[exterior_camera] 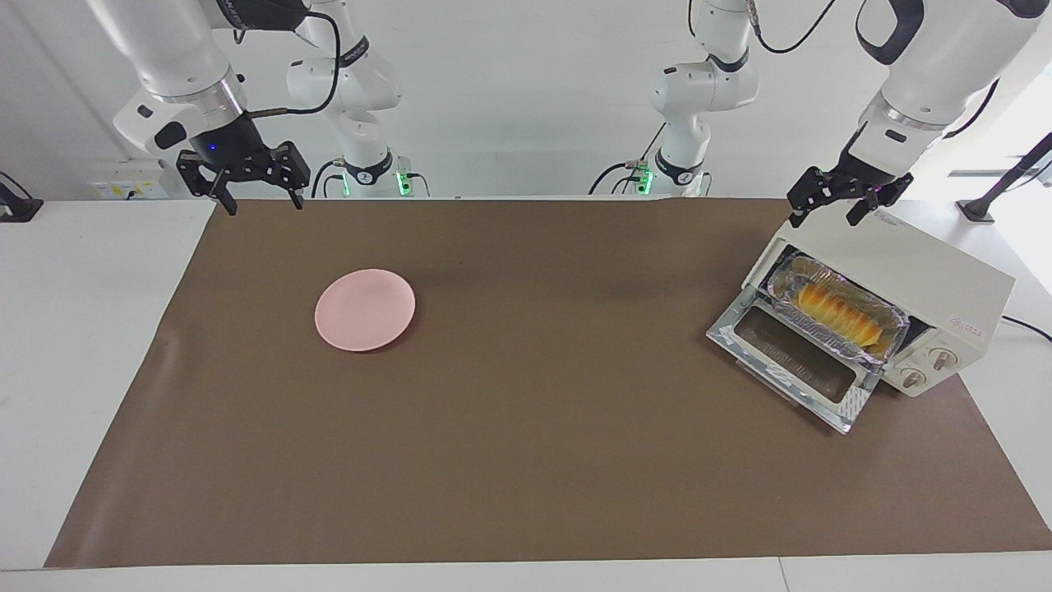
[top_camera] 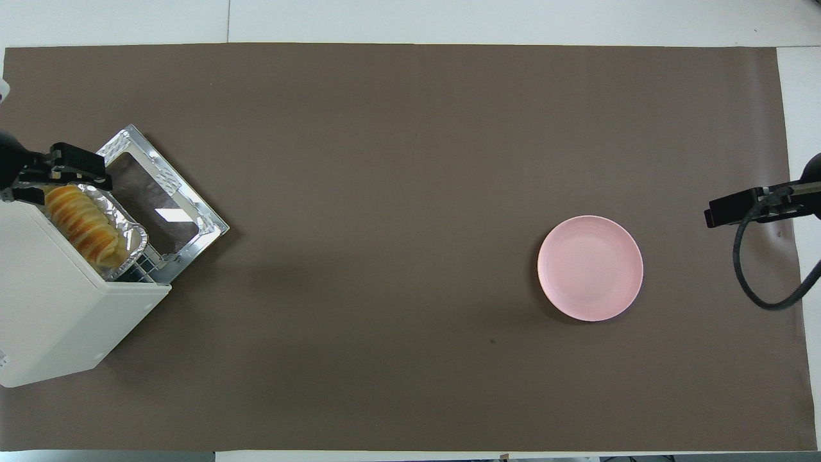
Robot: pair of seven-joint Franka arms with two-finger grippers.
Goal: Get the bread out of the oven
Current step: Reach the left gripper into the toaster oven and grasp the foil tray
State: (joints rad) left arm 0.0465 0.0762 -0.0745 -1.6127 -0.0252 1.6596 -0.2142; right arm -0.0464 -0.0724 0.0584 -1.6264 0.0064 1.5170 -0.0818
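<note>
The cream-white oven (exterior_camera: 929,267) (top_camera: 58,308) stands at the left arm's end of the table, its glass door (exterior_camera: 791,359) (top_camera: 157,202) dropped flat open. The golden ridged bread (exterior_camera: 838,314) (top_camera: 80,224) lies in a crinkled foil tray (exterior_camera: 897,331) that pokes out of the oven's mouth. My left gripper (exterior_camera: 823,215) (top_camera: 64,172) hangs open just over the oven's top edge above the tray, touching nothing. My right gripper (exterior_camera: 263,201) (top_camera: 737,206) waits open and empty in the air over the mat's edge at the right arm's end.
A round pink plate (exterior_camera: 365,309) (top_camera: 590,267) lies on the brown mat (exterior_camera: 526,460) toward the right arm's end. The oven's two knobs (exterior_camera: 929,367) face away from the robots. A black cable (top_camera: 763,282) loops down from the right arm.
</note>
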